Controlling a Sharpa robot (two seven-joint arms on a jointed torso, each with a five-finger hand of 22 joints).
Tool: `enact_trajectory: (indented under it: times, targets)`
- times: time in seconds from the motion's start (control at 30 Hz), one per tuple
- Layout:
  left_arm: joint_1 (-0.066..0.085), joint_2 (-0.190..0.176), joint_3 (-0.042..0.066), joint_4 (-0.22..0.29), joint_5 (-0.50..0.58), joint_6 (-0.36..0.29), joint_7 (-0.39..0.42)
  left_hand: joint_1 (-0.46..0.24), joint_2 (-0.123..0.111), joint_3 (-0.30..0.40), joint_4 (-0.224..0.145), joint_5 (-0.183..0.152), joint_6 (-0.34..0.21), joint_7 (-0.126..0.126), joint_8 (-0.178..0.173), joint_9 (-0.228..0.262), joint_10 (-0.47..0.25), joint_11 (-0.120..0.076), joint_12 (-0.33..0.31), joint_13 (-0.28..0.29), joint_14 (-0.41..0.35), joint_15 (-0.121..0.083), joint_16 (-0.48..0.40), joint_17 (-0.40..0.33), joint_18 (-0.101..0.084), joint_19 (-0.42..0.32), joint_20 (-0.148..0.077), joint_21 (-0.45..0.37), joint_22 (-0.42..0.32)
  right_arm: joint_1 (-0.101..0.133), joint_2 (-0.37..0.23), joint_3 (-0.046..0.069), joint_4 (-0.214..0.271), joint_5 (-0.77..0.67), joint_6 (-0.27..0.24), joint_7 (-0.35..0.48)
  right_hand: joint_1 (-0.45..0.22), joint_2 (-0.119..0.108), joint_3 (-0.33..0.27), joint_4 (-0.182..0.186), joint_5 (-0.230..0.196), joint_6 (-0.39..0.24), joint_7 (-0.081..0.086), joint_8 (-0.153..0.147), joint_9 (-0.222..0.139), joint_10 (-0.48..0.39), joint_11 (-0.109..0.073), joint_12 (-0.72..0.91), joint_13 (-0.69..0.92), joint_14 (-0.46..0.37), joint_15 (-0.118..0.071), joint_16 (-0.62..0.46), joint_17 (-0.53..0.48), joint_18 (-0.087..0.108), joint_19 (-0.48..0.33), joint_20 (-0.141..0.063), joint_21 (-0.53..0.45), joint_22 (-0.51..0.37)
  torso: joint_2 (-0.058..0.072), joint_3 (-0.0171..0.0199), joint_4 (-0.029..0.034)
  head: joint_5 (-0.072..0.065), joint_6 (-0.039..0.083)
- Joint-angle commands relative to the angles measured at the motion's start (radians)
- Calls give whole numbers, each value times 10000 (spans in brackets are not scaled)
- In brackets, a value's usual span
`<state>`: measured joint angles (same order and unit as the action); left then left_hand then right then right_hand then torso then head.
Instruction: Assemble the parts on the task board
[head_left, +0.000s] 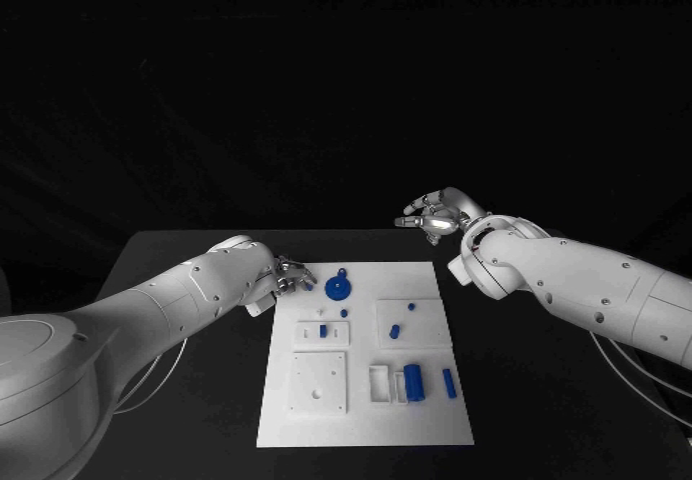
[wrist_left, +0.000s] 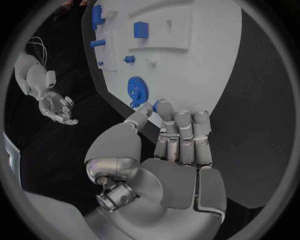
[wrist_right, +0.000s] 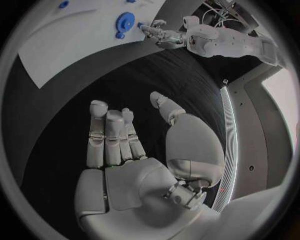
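The white task board (head_left: 361, 400) lies mid-table, also seen in the left wrist view (wrist_left: 200, 55) and the right wrist view (wrist_right: 69, 50). A blue gear (head_left: 338, 290) (wrist_left: 139, 90) (wrist_right: 125, 22) sits near its far left corner. My left hand (head_left: 289, 275) (wrist_left: 181, 140) (wrist_right: 164, 35) hovers at that corner, beside the gear, and is closing thumb and fingertips on a small blue part (wrist_left: 156, 106), not yet holding it. My right hand (head_left: 440, 212) (wrist_right: 125, 150) (wrist_left: 56, 107) is raised beyond the board's far right corner, fingers apart, holding nothing.
Other blue parts lie on the board: a block (head_left: 414, 381) in a white tray, a bar (head_left: 447, 382), a piece (head_left: 392, 328) on a raised plate and small pegs (head_left: 323, 317). Black table (head_left: 188, 300) surrounds the board on both sides.
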<state>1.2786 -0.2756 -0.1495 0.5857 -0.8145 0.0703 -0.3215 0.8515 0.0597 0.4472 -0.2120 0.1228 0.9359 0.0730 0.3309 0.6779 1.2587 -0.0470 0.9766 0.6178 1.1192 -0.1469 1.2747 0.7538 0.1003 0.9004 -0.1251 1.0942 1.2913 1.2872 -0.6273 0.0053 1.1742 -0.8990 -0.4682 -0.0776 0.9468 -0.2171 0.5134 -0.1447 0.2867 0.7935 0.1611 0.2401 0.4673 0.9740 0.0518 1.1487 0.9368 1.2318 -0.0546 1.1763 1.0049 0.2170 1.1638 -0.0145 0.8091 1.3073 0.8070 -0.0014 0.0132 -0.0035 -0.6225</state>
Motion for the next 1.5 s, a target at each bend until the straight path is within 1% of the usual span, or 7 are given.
enact_trajectory:
  times: [0.03, 0.43, 0.5, 0.57, 0.9, 1.2, 1.5]
  targets:
    - [-14, 7, -5, -12, 104, 160, 88, 59, 185, 10, -107, 27, 79, 6, -54, 6, 16, 71, 57, -2, -37, 26, 55, 10, -208, -39, -1081, 4, 19, 3, 10, 5, -3, -41, 95, 83, -37, 79, -15, 19, 52, 1, 55, 40, -14, 15, 5, 67, -19, -19, -39, 11, -14, 448, 14, -39, -62, 167, -16, -8, -1, -3, -11]
    - [-9, -92, -6, 45, 169, -107, 200, 477, 727, 135, -739, 83, 753, -137, 235, 107, 221, -51, 55, -58, 54, -55, 110, 6, -233, 30, -1093, 23, 74, 3, -9, 5, 7, -41, 116, 73, -45, 79, -17, 26, 55, 3, 55, 41, -15, 14, 5, 72, -26, -19, -39, 12, -15, 448, 15, -38, -64, 168, -19, -9, 17, 29, -1]
    - [-9, -109, -6, 65, 181, -150, 213, 911, 214, 1089, -258, -708, 866, -155, 242, 87, 303, -98, 5, -108, 103, -90, 99, -22, -235, 124, -1107, -27, 28, 3, -21, 5, 10, -41, 118, 70, -46, 79, -17, 27, 56, 4, 55, 41, -15, 14, 5, 73, -27, -19, -39, 12, -16, 448, 14, -38, -64, 168, -16, -10, 11, 33, 2]
    - [-8, -124, -7, 79, 217, -193, 216, 989, -36, 1539, 18, -700, 922, -181, 241, 73, 367, -97, -5, -128, 160, -96, 114, -32, -256, 201, -1111, 0, 43, 3, -24, 5, 7, -41, 120, 70, -48, 79, -18, 28, 56, 4, 55, 41, -15, 14, 5, 74, -29, -19, -39, 12, -16, 448, 14, -38, -64, 168, -21, -15, 15, 38, 7]
    - [2, -376, -6, 370, 499, -415, 265, 1057, -84, 1809, 4, -619, 1056, -226, 287, 85, 456, -139, 2, -139, 242, -122, 146, -39, -258, 260, -1137, 51, 94, 3, -51, 4, 26, -32, 121, 71, -55, 77, -21, 34, 59, 6, 55, 43, -15, 13, 4, 79, -35, -20, -39, 13, -17, 448, 14, -38, -66, 168, -21, -5, 18, 90, 32]
    - [124, -1272, 24, 1684, 890, -834, 285, 957, -141, 1950, -79, -186, 1214, -278, 336, 104, 584, -192, -19, -167, 349, -156, 177, -55, -266, 333, -1161, 82, 132, 1, -75, 4, -13, -21, 131, 75, -59, 78, -22, 39, 62, 8, 54, 44, -15, 12, 4, 83, -41, -21, -40, 13, -18, 448, 14, -37, -67, 168, -61, -3, 29, 146, 46]
    - [168, -2523, 23, 3806, 899, -1640, 215, 808, -302, 2023, -237, 711, 1493, -390, 426, 145, 877, -301, -61, -209, 588, -237, 233, -75, -251, 508, -1210, 115, 147, -30, -97, 3, -174, 23, 157, 74, -62, 78, -22, 41, 66, 8, 54, 44, -15, 11, 4, 86, -45, -21, -40, 14, -19, 448, 14, -37, -68, 169, -160, -3, 86, 158, 3]
